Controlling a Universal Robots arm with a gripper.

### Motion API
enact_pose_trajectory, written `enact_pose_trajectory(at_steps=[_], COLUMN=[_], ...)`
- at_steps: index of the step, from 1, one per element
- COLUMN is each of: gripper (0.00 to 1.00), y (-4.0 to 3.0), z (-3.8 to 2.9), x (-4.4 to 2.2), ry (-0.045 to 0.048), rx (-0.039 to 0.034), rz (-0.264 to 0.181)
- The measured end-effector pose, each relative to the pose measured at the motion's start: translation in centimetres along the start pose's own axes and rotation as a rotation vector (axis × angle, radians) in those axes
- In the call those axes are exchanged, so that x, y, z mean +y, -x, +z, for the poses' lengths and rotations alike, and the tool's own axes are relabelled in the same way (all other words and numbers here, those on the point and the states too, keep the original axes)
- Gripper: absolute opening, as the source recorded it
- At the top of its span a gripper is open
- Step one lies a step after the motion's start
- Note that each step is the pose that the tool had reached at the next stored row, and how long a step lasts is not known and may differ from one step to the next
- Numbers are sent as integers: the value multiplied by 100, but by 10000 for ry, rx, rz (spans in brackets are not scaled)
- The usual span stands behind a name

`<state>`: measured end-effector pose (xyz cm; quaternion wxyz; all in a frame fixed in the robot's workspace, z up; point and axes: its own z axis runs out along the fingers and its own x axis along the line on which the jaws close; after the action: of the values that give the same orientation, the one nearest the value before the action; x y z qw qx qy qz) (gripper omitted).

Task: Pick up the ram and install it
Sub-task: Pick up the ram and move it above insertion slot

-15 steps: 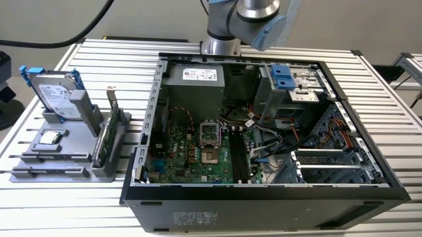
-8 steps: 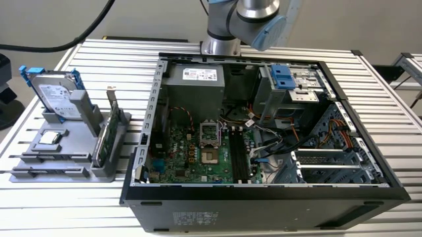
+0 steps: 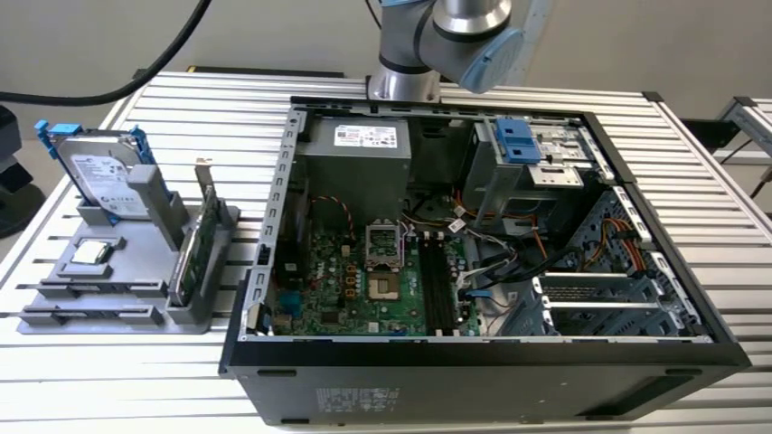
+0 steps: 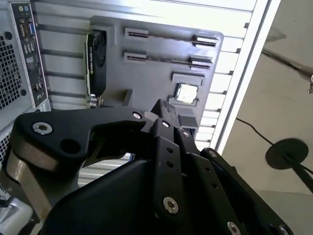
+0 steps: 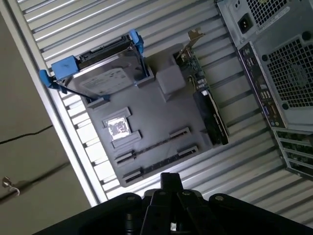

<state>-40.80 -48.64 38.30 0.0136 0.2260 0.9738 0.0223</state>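
Two ram sticks [image 5: 153,146] [image 5: 161,163] sit in tray [image 3: 133,268], 9 o'clock of case [image 3: 483,384] in exterior view; tool [image 5: 171,181] hovers clear, state can't tell.

table [image 3: 217,99]: slatted metal, carries everything
pc case [image 3: 483,389]: side open, motherboard [image 3: 325,289] facing up
holder [image 3: 121,316]: grey tray, just beside the case
hard drive [image 3: 103,176]: blue rails, standing in the holder
card [image 3: 193,253]: green, on edge, between drive and case
chip [image 3: 94,253]: flat in holder

A bench [image 3: 675,172] of ribbed silvery slats catches bright light along its edge in the second wrist view. Past that edge lies plain beige floor [image 4: 279,93], crossed by a thin dark cable [image 4: 249,126].
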Motion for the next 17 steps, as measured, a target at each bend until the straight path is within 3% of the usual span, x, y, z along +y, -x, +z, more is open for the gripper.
enact_pose_trajectory(at_steps=[17], gripper=[0], y=[-2], z=[25], x=[-1], ry=[-52], rx=[32], rz=[893])
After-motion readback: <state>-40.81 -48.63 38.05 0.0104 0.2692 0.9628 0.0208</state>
